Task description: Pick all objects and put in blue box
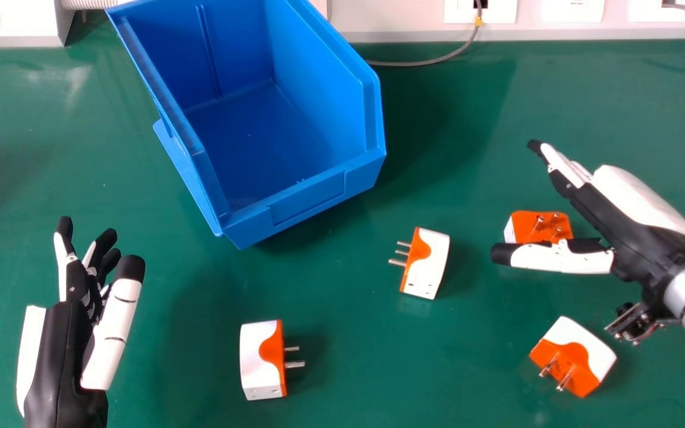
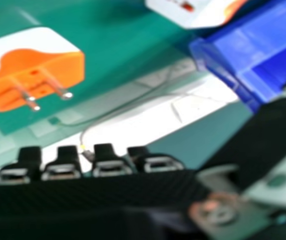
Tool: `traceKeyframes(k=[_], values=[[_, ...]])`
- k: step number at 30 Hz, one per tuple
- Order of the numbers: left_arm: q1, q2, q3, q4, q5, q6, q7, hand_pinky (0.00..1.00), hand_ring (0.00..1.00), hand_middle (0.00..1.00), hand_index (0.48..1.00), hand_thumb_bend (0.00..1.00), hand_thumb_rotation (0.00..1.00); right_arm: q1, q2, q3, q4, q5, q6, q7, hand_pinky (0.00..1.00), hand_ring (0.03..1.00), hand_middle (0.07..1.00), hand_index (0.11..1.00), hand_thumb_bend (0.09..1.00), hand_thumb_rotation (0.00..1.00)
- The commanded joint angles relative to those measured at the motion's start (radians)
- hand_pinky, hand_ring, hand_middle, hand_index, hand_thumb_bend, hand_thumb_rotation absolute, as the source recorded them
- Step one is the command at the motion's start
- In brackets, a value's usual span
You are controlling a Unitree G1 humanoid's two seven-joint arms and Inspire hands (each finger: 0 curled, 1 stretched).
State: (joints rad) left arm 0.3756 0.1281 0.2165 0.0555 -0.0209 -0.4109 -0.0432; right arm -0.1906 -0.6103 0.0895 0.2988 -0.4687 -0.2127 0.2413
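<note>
Right hand [image 1: 628, 230]: to the right of the blue box [image 1: 324, 95], well apart from it, fingers straight and spread from the thumb [image 1: 562, 258], pinching nothing. Half-hidden plug [image 1: 541, 223] right of box, partly behind that thumb. Middle plug [image 1: 429, 261] just off box's near right corner; near plug [image 1: 260, 359] on box's robot side; right-hand plug [image 1: 574, 356] farther right and nearer the robot. Left hand [image 1: 66, 339] near-left of box, fingers loosely extended. Risk: thumb closing low could nudge the half-hidden plug away; upright prongs might spoil the grip. Carried low, a plug could catch the box's rim. Right hand view gives prong tips of a close plug [image 2: 37, 80]; head view gives box's inner floor.
</note>
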Motion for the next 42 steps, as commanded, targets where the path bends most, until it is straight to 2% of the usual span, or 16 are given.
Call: traceKeyframes(k=[1,8,11,16,21,27,31,34,42], values=[[-0.011,0.01,0.003,-0.019,0.005,-0.001,0.003,0.88,0.94,0.95,0.959,0.64,0.84,-0.051,-0.042,0.016,0.019,-0.027,-0.022,-0.001,0.97,1.0,1.0,1.0,0.652,0.72],[-0.029,0.019,0.007,0.01,0.001,-0.012,-0.005,0.89,0.95,0.95,0.966,0.64,0.85,-0.163,-0.06,0.089,0.155,-0.109,-0.054,-0.017,0.96,1.0,1.0,1.0,0.651,0.71],[-0.046,0.02,0.012,0.04,-0.005,-0.03,-0.006,0.89,0.95,0.95,0.968,0.65,0.86,-0.216,-0.057,0.124,0.218,-0.149,-0.056,-0.031,0.96,1.0,1.0,1.0,0.642,0.68],[-0.057,0.015,0.019,0.067,-0.012,-0.055,-0.005,0.89,0.95,0.96,0.971,0.66,0.86,-0.299,-0.064,0.179,0.309,-0.208,-0.065,-0.05,0.96,1.0,1.0,1.0,0.634,0.63],[-0.059,0.014,0.021,0.068,-0.008,-0.059,-0.001,0.9,0.95,0.96,0.972,0.65,0.86,-0.357,-0.069,0.213,0.368,-0.243,-0.074,-0.06,0.95,1.0,1.0,1.0,0.63,0.61],[-0.057,0.017,0.025,0.066,-0.005,-0.059,-0.003,0.91,0.95,0.96,0.976,0.65,0.86,-0.401,-0.074,0.251,0.395,-0.276,-0.062,-0.049,0.95,1.0,1.0,1.0,0.6,0.54],[-0.052,0.017,0.024,0.06,0.007,-0.059,0.002,0.91,0.96,0.96,0.98,0.66,0.87,-0.425,-0.081,0.277,0.411,-0.3,-0.064,-0.04,0.96,1.0,1.0,1.0,0.597,0.49],[-0.053,0.022,0.025,0.067,0.013,-0.067,0.002,0.92,0.96,0.96,0.982,0.65,0.88,-0.447,-0.089,0.295,0.422,-0.313,-0.067,-0.026,0.96,1.0,1.0,1.0,0.594,0.48],[-0.053,0.03,0.032,0.075,0.007,-0.074,-0.007,0.92,0.96,0.97,0.986,0.66,0.88,-0.47,-0.109,0.333,0.439,-0.351,-0.088,-0.034,0.97,1.0,1.0,1.0,0.583,0.43]])
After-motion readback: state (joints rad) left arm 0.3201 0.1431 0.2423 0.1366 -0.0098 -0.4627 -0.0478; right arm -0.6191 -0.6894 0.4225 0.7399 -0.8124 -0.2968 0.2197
